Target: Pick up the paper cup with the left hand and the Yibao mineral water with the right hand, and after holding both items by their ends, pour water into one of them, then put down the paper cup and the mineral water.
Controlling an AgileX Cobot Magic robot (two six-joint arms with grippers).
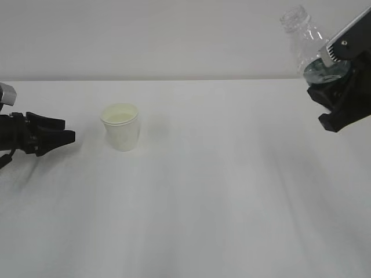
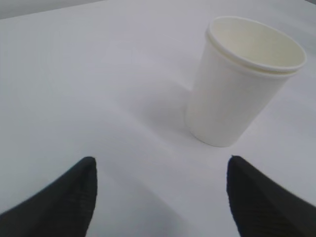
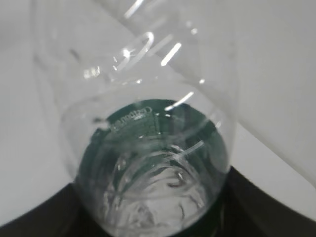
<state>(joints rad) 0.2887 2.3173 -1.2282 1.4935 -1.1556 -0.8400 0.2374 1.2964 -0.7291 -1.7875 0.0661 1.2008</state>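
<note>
Paper cup: your paper cup (image 1: pixel 120 127) stands upright on the white table (image 1: pixel 220 191), left of centre in the exterior view. Its cream inside shows; whether it holds any liquid cannot be told.
Left hand: your left hand (image 1: pixel 65 137) sits low at the table's left edge, pointing at the cup but apart from it.
Left fingers: spread wide with nothing between them. In the left wrist view the two black fingertips (image 2: pixel 59 202) frame the bottom corners, and the cup (image 2: pixel 244 81) stands ahead, toward the right one.
Yibao mineral water: your bottle (image 1: pixel 302 36) is up in the air at upper right, well apart from the cup, tilted with its open neck up and to the left.
Right hand: your right hand (image 1: pixel 336 95) holds the bottle by its lower end.
Right fingers: clamped on the bottle. The right wrist view looks along the clear ribbed body (image 3: pixel 148 163), with the green label band showing through.
</note>
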